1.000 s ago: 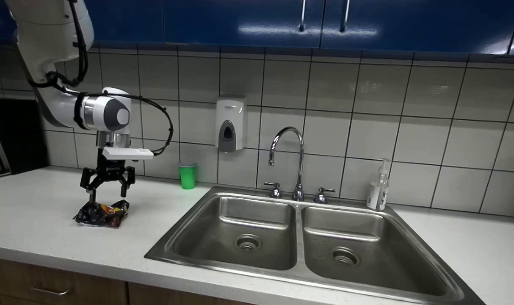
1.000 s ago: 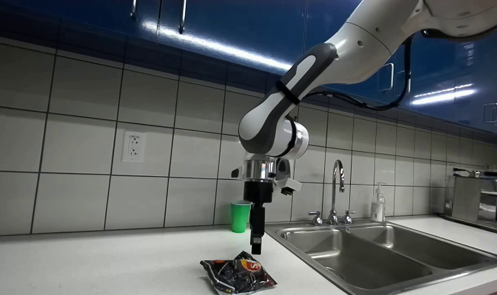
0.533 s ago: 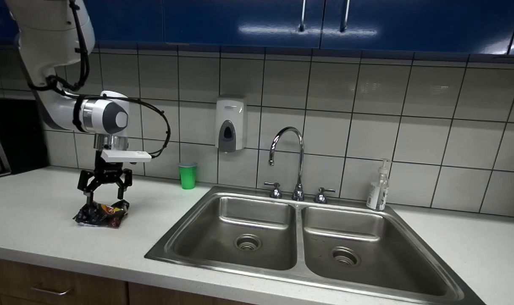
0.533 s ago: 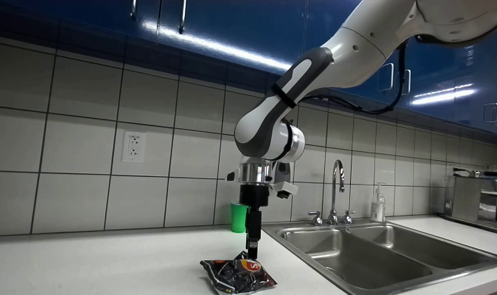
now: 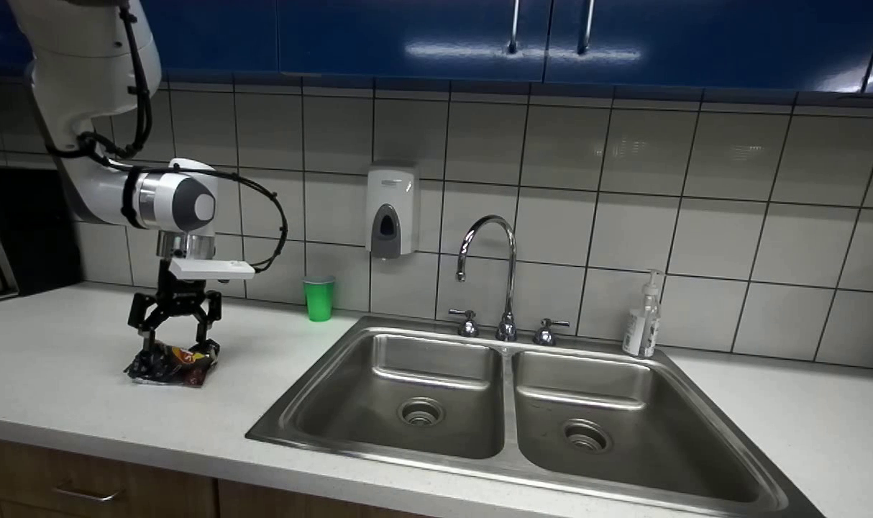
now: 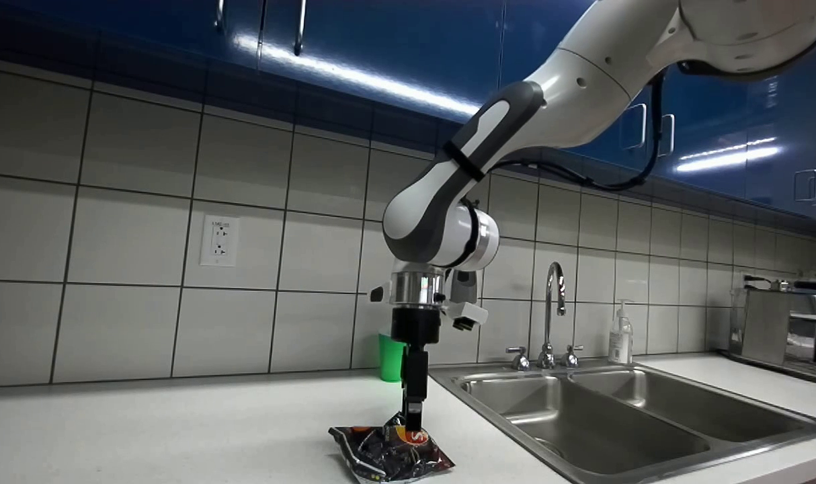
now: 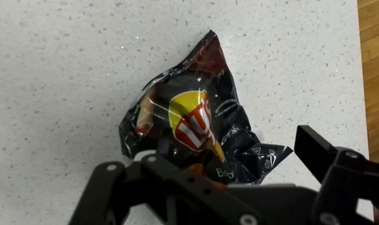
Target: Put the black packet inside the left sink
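Observation:
The black packet (image 5: pixel 169 367) lies crumpled on the white counter in both exterior views (image 6: pixel 388 456). It has a red and yellow logo, and fills the middle of the wrist view (image 7: pixel 197 122). My gripper (image 5: pixel 175 341) points straight down with its fingers apart over the packet; it also shows edge-on in an exterior view (image 6: pixel 413 422). In the wrist view my gripper (image 7: pixel 234 139) is open. One finger overlaps the packet; the other finger (image 7: pixel 314 153) stands just beyond its crumpled corner. Whether the tips touch it is unclear. The left sink (image 5: pixel 357 424) is a steel basin right of the packet.
A green cup (image 5: pixel 319 300) stands by the tiled wall behind the packet. A raised sink rim (image 5: pixel 293 388) lies between packet and basin. A tall faucet (image 5: pixel 510 288) rises behind the sinks, with a soap bottle (image 5: pixel 643 324) farther right. The counter's edge (image 7: pixel 362 93) shows in the wrist view.
My gripper has come down toward the packet and shifted slightly left in both exterior views. Its fingers stay apart. The packet has not visibly moved.

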You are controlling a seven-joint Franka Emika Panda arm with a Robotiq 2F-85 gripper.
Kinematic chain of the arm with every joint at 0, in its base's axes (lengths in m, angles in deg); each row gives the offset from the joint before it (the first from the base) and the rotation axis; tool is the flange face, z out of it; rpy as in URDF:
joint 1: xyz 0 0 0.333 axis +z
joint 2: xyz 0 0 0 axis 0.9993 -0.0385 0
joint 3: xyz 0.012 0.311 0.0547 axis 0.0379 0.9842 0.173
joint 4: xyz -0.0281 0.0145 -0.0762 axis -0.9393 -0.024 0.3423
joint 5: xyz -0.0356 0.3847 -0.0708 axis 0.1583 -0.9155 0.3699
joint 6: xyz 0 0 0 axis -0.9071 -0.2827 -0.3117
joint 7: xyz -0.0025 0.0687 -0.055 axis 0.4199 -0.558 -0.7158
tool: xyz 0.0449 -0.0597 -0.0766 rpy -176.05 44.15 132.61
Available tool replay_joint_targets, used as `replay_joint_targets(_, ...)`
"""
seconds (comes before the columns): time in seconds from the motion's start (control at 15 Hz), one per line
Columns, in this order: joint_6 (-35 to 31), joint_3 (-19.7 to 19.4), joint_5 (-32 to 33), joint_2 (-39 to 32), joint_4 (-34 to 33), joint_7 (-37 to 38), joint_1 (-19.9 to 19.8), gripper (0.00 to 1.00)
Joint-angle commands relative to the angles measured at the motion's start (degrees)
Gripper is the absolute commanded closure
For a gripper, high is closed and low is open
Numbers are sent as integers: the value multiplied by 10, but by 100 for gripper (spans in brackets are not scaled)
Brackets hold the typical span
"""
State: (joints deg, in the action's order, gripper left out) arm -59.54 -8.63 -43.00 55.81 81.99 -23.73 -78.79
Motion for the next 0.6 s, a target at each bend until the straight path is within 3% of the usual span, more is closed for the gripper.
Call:
replay_joint_targets(0.0,4,13,10,-9,-13,-6,-10,0)
replay_joint_targets(0.13,3,14,10,-11,-15,-4,-10,0)
replay_joint_targets(0.2,3,15,9,-12,-15,-5,-10,25)
replay_joint_targets(0.33,3,16,10,-14,-17,-4,-10,34)
replay_joint_targets(0.53,5,17,9,-15,-18,-5,-11,60)
